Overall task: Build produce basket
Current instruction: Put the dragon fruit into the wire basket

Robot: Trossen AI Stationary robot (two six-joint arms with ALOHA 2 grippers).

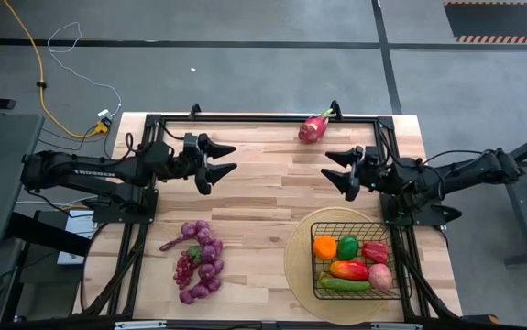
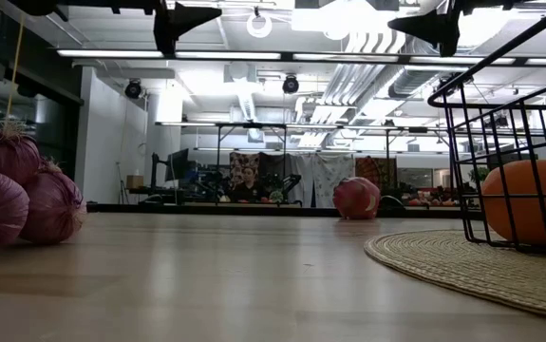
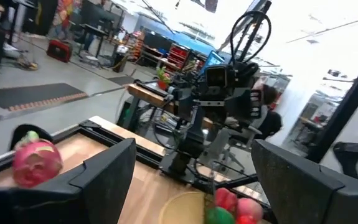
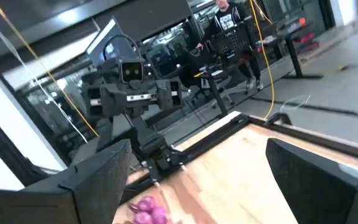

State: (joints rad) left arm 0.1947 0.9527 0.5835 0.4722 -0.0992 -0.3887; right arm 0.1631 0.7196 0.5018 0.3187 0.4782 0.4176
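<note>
The black wire basket (image 1: 362,264) sits on a round tan woven mat (image 1: 300,266) at the table's near right. It holds an orange (image 1: 324,246), a green pepper (image 1: 347,246), a red pepper (image 1: 374,251), a cucumber (image 1: 343,284) and other pieces. A string of purple onions and a bunch of red grapes lie on the table at near left. A pink dragon fruit (image 1: 313,127) rests at the far edge. My left gripper (image 1: 229,158) is open, raised over the table's far left. My right gripper (image 1: 332,165) is open, raised over the far right, facing the left one. Neither holds anything.
A black frame (image 1: 263,117) runs along the table's far edge and down both sides. Bare wood lies between the two grippers and in the table's middle. The purple onions (image 2: 16,185) and basket (image 2: 510,161) flank the near part in the low view.
</note>
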